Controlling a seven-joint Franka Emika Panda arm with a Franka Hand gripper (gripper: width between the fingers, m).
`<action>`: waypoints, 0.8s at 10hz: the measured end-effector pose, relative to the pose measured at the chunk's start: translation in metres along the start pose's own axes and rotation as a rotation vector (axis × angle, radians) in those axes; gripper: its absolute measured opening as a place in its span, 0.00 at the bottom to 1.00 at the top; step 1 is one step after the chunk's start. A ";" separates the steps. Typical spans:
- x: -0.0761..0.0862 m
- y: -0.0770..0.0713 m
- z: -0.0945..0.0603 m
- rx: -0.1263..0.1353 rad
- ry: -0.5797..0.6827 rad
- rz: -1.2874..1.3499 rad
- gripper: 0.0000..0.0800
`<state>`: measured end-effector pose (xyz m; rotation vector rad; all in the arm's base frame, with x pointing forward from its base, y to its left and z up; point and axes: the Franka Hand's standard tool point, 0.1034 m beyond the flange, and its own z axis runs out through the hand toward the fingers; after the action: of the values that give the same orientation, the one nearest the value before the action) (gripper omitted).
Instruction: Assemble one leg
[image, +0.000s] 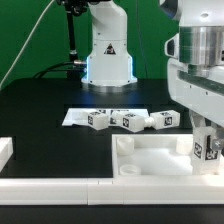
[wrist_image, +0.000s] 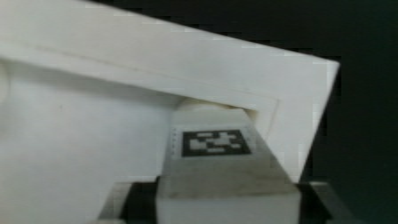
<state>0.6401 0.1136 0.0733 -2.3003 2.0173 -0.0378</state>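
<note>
We see the claw (image: 206, 150) clamped on a short white plastic tagged leg (image: 205, 147), upright at a corner of the large flat white square panel (image: 150, 157) on the black counter (image: 40, 110).

Four legs in all: three lie in a row on the table (image: 40, 105), namely the first leg (image: 98, 119), the second leg (image: 131, 122) and the third leg (image: 162, 121), and a fourth leg (image: 205, 147) stands at the panel. One panel (image: 150, 158), one marker board (image: 78, 116), and one white rail (image: 60, 186) along the table's near edge. One arm with one gripper (image: 203, 130); the arm's base (image: 108, 55) stands behind.
</note>
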 end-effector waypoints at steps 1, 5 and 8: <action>0.000 0.000 0.000 0.002 0.003 0.020 0.36; 0.004 -0.005 -0.001 0.029 0.014 -0.410 0.75; 0.003 -0.003 0.001 0.026 0.022 -0.797 0.81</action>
<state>0.6439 0.1112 0.0724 -2.9109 0.9702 -0.1344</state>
